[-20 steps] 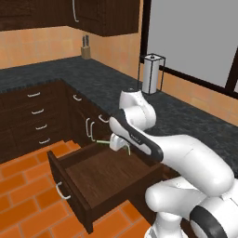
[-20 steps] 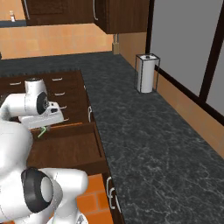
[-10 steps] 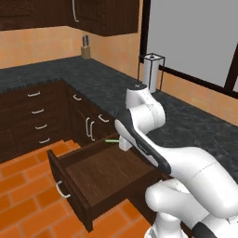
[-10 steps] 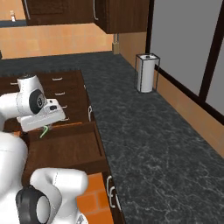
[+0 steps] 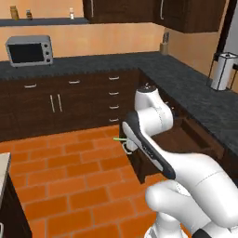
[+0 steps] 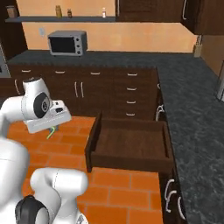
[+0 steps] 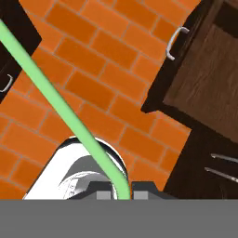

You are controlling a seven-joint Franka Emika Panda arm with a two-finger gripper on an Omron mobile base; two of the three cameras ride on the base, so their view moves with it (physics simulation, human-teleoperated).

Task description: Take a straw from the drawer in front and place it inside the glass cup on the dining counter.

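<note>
My gripper (image 7: 123, 189) is shut on the thin light-green straw (image 7: 56, 100), which runs from between the fingertips up to the top left of the hand view. In the base views the straw (image 5: 118, 138) (image 6: 51, 131) sticks out of the gripper (image 5: 125, 142) (image 6: 52, 127) above the orange brick floor, beside the drawer. The dark brown drawer (image 6: 131, 142) (image 5: 186, 137) (image 7: 204, 83) stands pulled open with nothing in it, and its curved handle (image 7: 174, 42) shows. A pale corner of the dining counter (image 5: 2, 169) shows at the lower left. The glass cup is out of view.
Black speckled counter (image 6: 188, 109) wraps the dark cabinets (image 5: 69, 102). A microwave (image 5: 29, 50) (image 6: 67, 42) sits on it at the back and a paper towel holder (image 5: 222, 69) on the right. Brick floor (image 5: 69, 186) lies open to the left.
The whole picture has swung left, so the base has turned. The gripper has carried the straw out of the drawer and now holds it over the brick floor.
</note>
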